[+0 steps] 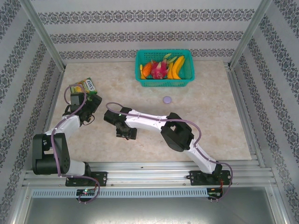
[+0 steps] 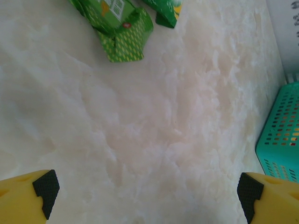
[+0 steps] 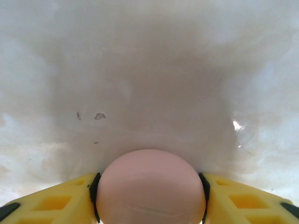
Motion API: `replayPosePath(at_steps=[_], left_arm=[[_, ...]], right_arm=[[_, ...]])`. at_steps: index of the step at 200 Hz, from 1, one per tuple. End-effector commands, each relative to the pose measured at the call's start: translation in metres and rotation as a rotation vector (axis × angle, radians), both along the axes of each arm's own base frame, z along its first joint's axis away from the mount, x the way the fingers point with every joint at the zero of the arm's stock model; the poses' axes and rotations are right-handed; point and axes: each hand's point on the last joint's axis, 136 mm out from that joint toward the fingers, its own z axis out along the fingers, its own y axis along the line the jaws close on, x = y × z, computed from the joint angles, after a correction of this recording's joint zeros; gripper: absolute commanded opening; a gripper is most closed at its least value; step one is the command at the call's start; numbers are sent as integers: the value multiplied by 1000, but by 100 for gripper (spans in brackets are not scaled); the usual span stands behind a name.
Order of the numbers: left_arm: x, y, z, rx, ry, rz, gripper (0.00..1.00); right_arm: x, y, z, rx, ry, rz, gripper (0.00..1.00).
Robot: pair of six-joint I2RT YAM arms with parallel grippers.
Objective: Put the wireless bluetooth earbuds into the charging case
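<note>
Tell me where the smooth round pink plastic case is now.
The smooth round pink plastic case sits between the right gripper's yellow fingers, with the pale marble table beyond it, at the bottom centre of the right wrist view.

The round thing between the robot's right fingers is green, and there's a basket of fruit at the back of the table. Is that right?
No. The round thing between the right fingers is pink, not green; the right wrist view shows it. The basket of fruit is at the back of the table.

Case (image 3: 150, 184) lies between right pincer's (image 3: 150, 193) pads (image 3: 95, 193) (touching both).
</note>
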Motion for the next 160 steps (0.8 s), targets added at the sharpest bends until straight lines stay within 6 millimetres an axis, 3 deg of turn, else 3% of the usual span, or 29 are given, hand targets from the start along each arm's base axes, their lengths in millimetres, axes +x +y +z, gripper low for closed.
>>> replayPosePath(at_steps=[1, 46, 118, 160], left_arm=[[17, -11, 12, -48, -53, -78, 100], [27, -41, 24, -80, -103, -187, 100], [28, -98, 36, -45, -128, -334, 100], [21, -138, 30, 9, -98, -438, 100]], right_arm=[[3, -16, 11, -29, -66, 30, 50], [10, -59, 20, -36, -128, -1, 49], [22, -160, 18, -104, -169, -35, 50], [32, -187, 6, -54, -149, -64, 50]])
